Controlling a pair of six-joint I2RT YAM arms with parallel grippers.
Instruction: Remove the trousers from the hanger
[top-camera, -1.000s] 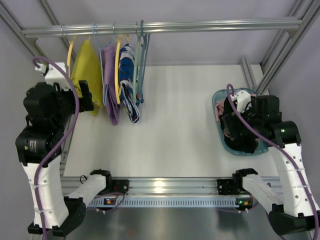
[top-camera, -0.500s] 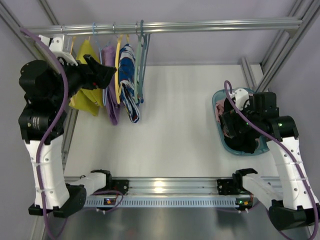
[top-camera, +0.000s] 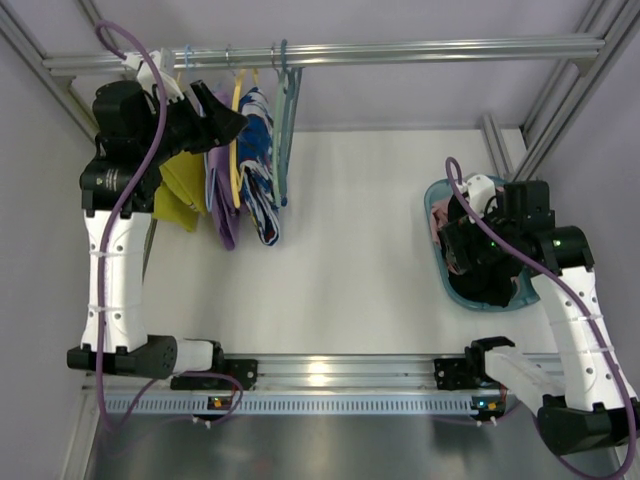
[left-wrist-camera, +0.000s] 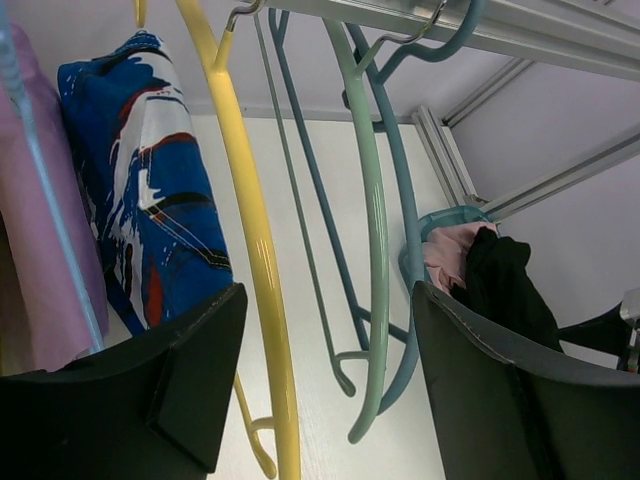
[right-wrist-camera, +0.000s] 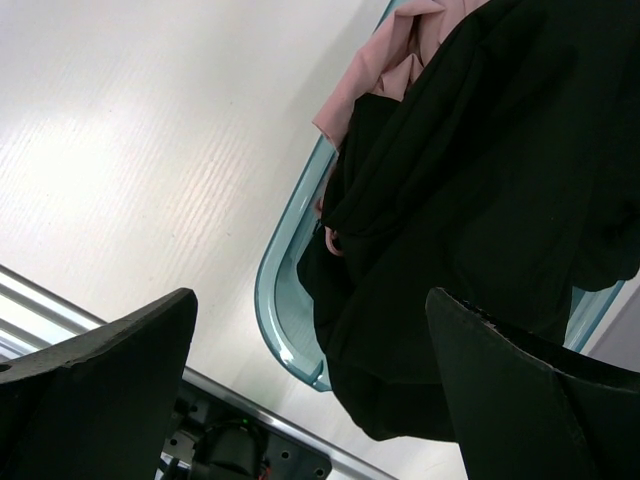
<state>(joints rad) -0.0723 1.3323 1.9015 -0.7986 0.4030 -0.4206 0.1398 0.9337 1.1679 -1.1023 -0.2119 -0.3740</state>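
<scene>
The trousers (top-camera: 258, 170), printed blue, white, red and black, hang folded over the thin yellow hanger (top-camera: 237, 125) on the rail. My left gripper (top-camera: 232, 120) is raised to the hangers and open. In the left wrist view the yellow hanger (left-wrist-camera: 250, 250) runs down between the jaws close to the left finger (left-wrist-camera: 190, 370), without being gripped. The trousers (left-wrist-camera: 150, 200) hang just left of it. My left gripper (left-wrist-camera: 330, 390) holds nothing. My right gripper (top-camera: 465, 250) is open and empty above the basket, and it also shows in the right wrist view (right-wrist-camera: 310, 390).
The metal rail (top-camera: 400, 48) also carries a mustard-yellow garment (top-camera: 175, 180), a purple garment (top-camera: 222, 195) and bare teal and blue hangers (left-wrist-camera: 375, 230). A teal basket (right-wrist-camera: 275, 300) at the right holds black cloth (right-wrist-camera: 480, 200) and pink cloth (right-wrist-camera: 380, 70).
My left arm has risen and swung right, bringing its open gripper from beside the mustard garment up to the yellow hanger. The right arm has barely moved.
</scene>
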